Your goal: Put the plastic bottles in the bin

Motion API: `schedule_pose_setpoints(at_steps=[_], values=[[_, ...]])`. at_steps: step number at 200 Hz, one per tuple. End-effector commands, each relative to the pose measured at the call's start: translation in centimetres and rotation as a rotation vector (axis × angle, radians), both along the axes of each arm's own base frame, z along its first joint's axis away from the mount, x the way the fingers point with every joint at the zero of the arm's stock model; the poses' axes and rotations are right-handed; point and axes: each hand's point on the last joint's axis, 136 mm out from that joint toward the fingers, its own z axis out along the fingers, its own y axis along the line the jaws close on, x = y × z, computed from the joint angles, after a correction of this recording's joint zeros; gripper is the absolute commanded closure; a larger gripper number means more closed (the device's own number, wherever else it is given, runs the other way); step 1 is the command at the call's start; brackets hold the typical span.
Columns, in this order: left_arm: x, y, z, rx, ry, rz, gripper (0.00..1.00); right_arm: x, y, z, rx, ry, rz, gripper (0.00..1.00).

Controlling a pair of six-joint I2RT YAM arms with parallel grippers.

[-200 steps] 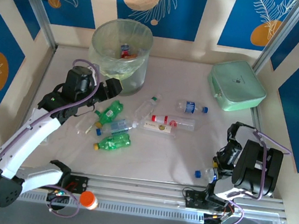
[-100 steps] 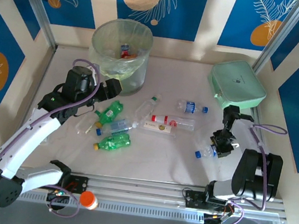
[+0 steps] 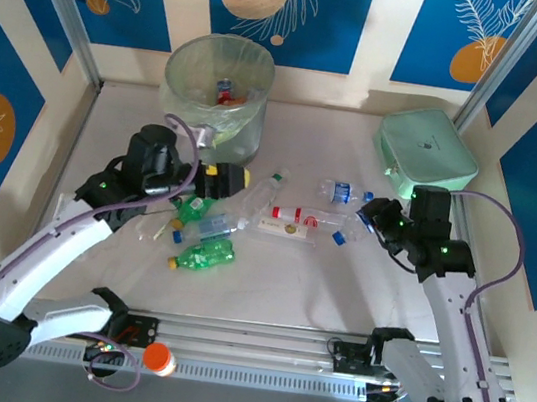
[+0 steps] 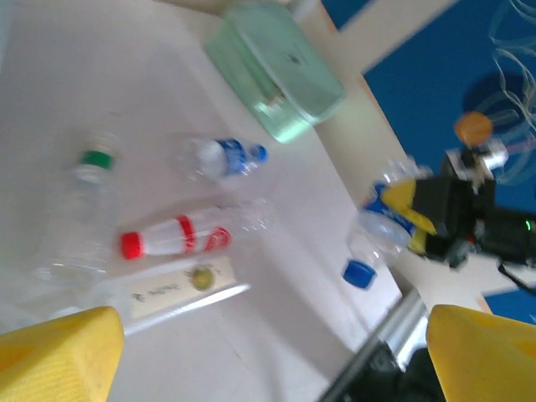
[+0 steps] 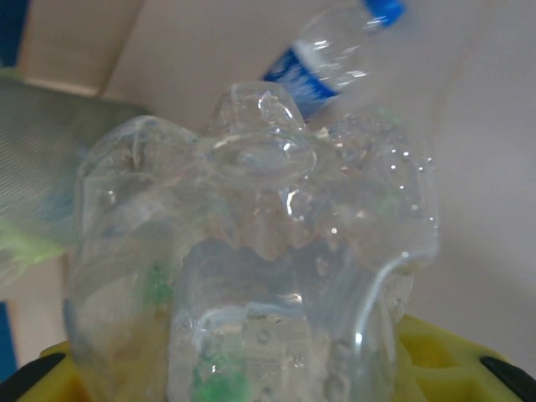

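One clear bottle pinched in my right gripper; left gripper wide open, empty. Risk: thin slick plastic squirts out before I reach the far bin.

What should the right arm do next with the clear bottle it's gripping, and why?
Probably swing it left and away toward the tall round translucent bin, then over its rim. The right end effector is shut on the clear crumpled plastic bottle, and the bin, lined with a pale green bag, stands well apart from it, farther out and to the left.
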Motion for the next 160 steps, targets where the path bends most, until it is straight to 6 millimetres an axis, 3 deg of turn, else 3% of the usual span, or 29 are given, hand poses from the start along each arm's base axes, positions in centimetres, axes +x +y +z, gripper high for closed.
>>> schedule_pose_setpoints(at_steps=[1, 34, 67, 106, 160], values=[[-2.4, -3.9, 1.5, -0.019, -0.067, -0.219, 0.03, -0.1, 3.7, 4.5, 0.093, -0.129, 0.185, 0.59], [-5.8, -8.5, 0.5, 0.0, -0.071, -0.426, 0.01, -1.2, 6.4, 8.5, 0.152, -0.237, 0.316, 0.59], [-8.2, -10.9, 0.6, -0.019, -0.081, -0.548, 0.05, -2.1, 8.5, 10.8, 0.19, -0.282, 0.411, 0.59], [-8.4, -11.9, 0.9, -0.042, -0.077, -0.573, 0.11, -2.9, 10.2, 11.9, 0.245, -0.308, 0.472, 0.59], [-8.8, -14.0, -0.2, -0.029, -0.036, -0.608, 0.29, -3.5, 10.9, 12.6, 0.29, -0.323, 0.495, 0.59]])
